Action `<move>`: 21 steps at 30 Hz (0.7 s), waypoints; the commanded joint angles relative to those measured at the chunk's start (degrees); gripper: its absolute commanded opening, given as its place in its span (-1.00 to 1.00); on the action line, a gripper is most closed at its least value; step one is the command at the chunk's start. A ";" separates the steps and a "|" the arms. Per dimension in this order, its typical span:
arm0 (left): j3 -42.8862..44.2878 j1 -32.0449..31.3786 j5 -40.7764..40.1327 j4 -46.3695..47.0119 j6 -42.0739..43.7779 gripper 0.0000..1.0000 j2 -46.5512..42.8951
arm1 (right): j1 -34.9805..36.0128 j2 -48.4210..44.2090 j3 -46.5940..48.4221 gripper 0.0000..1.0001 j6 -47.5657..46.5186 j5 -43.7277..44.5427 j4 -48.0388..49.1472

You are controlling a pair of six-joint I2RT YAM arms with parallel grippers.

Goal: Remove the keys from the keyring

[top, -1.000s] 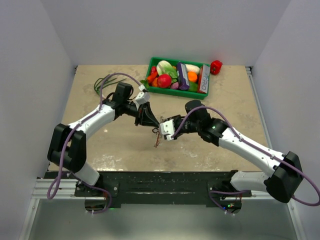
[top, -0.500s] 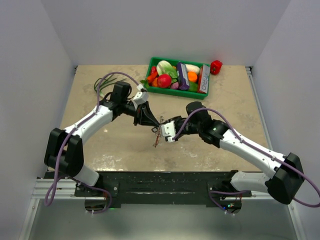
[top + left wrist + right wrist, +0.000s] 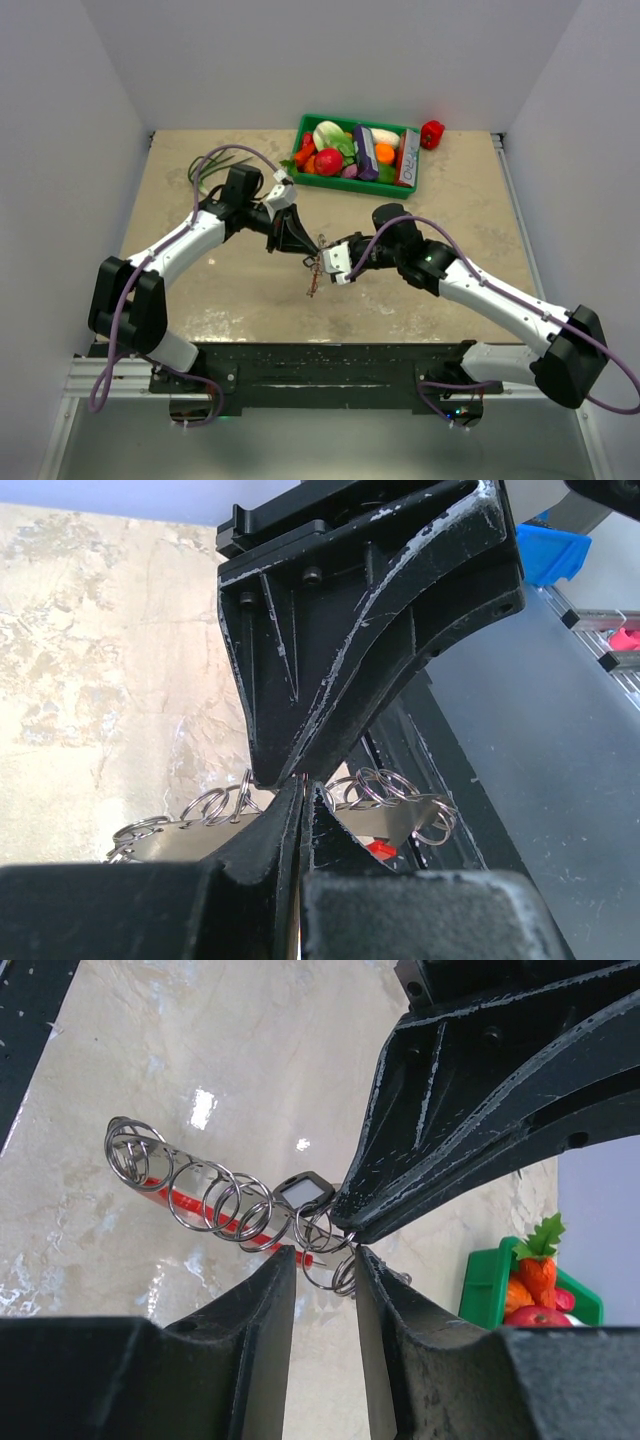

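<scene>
Loops of the keyring point(image 3: 243, 1212) run in a silvery chain along a thin, straight red bar. The bunch hangs above the surface point(image 3: 250, 290), at the middle of the top view, where the two arms meet. A key with a black head point(image 3: 303, 1192) sits among the rings at the end nearest both arms. The other keys cannot be picked out.

The left fingers point(image 3: 262, 842) are pressed almost together, with only a sliver of gap, and they pinch a thin part of the keyring at their tips. In the right wrist view, those tips come down from the upper right onto the last rings.

The right fingers point(image 3: 262, 1305) stand a narrow way apart with a couple of rings lying in the gap. Whether the pads press on them cannot be told.

At the far side of the surface, a green bin point(image 3: 350, 183) holds toy vegetables. A red pepper point(image 3: 432, 133) lies just beside its right corner. Some green stalks point(image 3: 207, 165) lie to the far left, well apart from the bunch.
</scene>
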 commanded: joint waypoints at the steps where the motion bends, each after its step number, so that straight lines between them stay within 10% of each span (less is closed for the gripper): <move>1: 2.93 -0.04 13.95 -1.82 2.65 -1.00 -1.15 | 0.16 0.20 -0.76 -0.36 0.46 -2.01 3.51; 21: 3.64 0.05 14.03 -4.19 4.50 -1.00 -1.76 | 0.16 0.99 -1.82 -0.78 1.34 -4.38 5.27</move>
